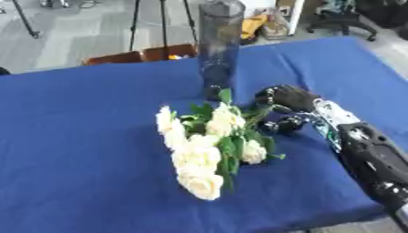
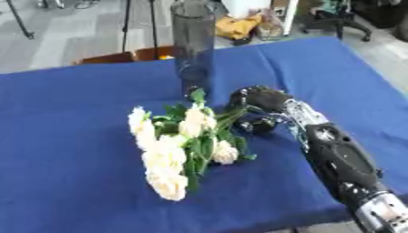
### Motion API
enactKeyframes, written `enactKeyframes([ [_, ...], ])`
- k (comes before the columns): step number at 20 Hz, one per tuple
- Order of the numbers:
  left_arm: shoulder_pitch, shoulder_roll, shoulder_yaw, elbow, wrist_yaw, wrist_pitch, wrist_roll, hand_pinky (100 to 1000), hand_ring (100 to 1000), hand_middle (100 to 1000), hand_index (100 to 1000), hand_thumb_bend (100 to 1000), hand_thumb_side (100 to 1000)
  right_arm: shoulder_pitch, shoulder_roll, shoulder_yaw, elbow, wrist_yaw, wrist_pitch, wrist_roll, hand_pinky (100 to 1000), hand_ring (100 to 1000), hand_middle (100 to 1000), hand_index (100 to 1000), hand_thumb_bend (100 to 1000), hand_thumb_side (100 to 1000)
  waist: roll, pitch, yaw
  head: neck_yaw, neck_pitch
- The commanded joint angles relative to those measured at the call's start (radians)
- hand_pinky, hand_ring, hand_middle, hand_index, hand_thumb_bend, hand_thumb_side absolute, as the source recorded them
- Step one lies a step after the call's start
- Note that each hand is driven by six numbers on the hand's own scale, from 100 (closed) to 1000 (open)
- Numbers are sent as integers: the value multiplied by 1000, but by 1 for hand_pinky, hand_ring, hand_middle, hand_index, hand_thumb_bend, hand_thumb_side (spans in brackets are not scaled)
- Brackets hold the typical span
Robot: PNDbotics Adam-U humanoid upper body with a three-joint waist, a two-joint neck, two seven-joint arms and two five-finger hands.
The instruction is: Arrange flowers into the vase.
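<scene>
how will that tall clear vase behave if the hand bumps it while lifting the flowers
The vase is tall, narrow and upright, so it probably tips easily. It looks like glass: likely smooth and breakable. The right hand at the flowers is close to its base.

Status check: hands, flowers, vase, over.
Right hand curled at the stem end of the flowers. Bouquet lying on the blue table, not yet in the vase. Vase upright just behind. Left hand not in view.
</scene>
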Motion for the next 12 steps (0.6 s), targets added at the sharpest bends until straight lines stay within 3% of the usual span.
enactKeyframes([
  [1, -13, 13, 1, -10, 2, -2, 0, 497, 534, 507, 688, 408, 767, -5, -20, 0, 9, -3, 2, 8, 660, 814, 652, 760, 484, 147, 15, -9, -2, 2, -4],
  [3, -13, 13, 1, -10, 2, -2, -1, 497, 534, 507, 688, 408, 767, -5, -20, 0, 12, -3, 2, 16, 651, 817, 664, 749, 461, 100, 15, -9, -3, 1, -4],
  [8, -12, 13, 2, -10, 2, -2, 0, 497, 534, 507, 687, 409, 767, -5, -20, 0, 10, -8, 8, 24, 460, 680, 477, 564, 454, 100, 16, -9, -1, 2, -3],
  [9, -12, 13, 2, -10, 2, -2, 0, 497, 534, 507, 688, 409, 767, -5, -20, 0, 10, -8, 9, 23, 467, 684, 479, 568, 462, 100, 16, -9, -2, 1, -3],
  [10, -12, 13, 2, -10, 2, -2, 0, 497, 534, 507, 688, 409, 767, -4, -20, 1, 10, -8, 10, 22, 555, 750, 546, 654, 473, 113, 16, -9, -2, 1, -3],
  [12, -13, 13, 1, -10, 2, -2, 0, 497, 534, 507, 688, 409, 767, -4, -19, 1, 11, -6, 10, 24, 555, 750, 546, 654, 473, 113, 16, -8, -3, 1, -3],
])
